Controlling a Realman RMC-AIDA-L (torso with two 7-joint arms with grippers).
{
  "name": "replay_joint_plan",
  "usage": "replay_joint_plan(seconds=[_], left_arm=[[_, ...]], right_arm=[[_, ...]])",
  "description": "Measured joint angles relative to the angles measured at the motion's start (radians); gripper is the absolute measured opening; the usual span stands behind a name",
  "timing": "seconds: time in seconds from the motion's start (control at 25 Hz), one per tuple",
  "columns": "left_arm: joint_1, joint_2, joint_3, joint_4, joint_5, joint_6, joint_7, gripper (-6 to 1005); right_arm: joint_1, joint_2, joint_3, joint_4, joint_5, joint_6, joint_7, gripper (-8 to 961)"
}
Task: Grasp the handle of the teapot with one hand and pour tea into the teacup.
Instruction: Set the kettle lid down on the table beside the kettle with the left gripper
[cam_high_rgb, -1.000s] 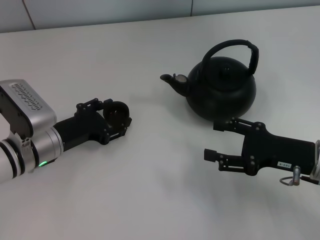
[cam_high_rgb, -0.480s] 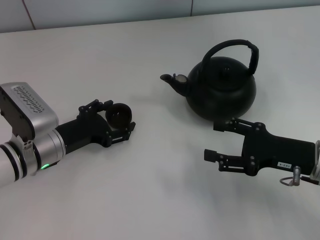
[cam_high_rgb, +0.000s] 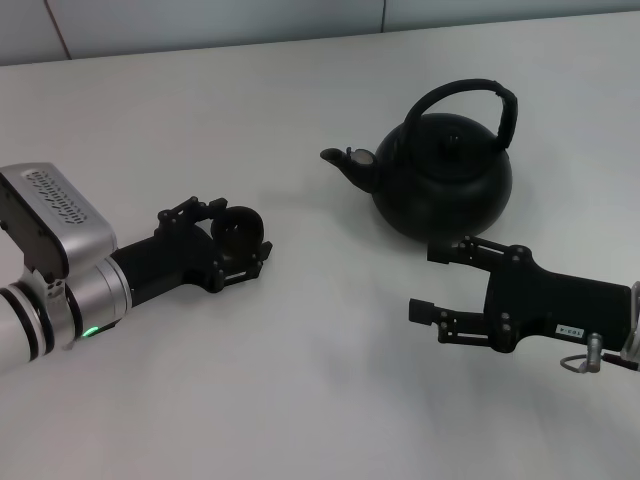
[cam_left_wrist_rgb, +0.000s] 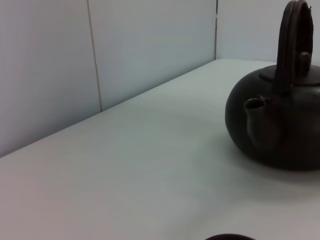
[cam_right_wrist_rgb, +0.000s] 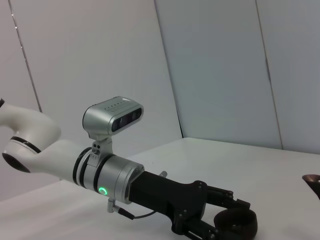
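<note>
The matte black teapot (cam_high_rgb: 445, 180) stands at the back right, its arched handle (cam_high_rgb: 470, 92) upright and its spout pointing left. The left wrist view shows the teapot (cam_left_wrist_rgb: 280, 125) from its spout end. The small black teacup (cam_high_rgb: 240, 226) sits between the fingers of my left gripper (cam_high_rgb: 244, 236), low at the table, left of the spout. The right wrist view shows the teacup (cam_right_wrist_rgb: 235, 222) in the left gripper (cam_right_wrist_rgb: 227, 227). My right gripper (cam_high_rgb: 432, 280), with the white label, is open and empty just in front of the teapot, clear of the handle.
The white table (cam_high_rgb: 320, 380) runs back to a pale panelled wall (cam_high_rgb: 200, 20). The left forearm with its silver camera block (cam_high_rgb: 55, 215) lies along the left side.
My left gripper has shifted slightly right and toward me with the teacup in it. The right gripper and the teapot have not moved.
</note>
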Motion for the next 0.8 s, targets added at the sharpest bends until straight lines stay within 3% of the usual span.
replay_joint_plan(seconds=[0.32, 0.56, 0.8], left_arm=[[0.020, 0.006, -0.006, 0.013, -0.001, 0.092, -0.008, 860], [0.091, 0.011, -0.015, 0.087, -0.001, 0.266, -0.034, 859], [0.128, 0.012, -0.022, 0.129, -0.006, 0.326, -0.075, 859]], right_arm=[[-0.003, 0.001, 0.002, 0.000, 0.000, 0.000, 0.000, 825], [-0.003, 0.002, 0.003, 0.000, 0.000, -0.001, 0.000, 826], [0.000, 0.002, 0.003, 0.000, 0.000, 0.002, 0.000, 826]])
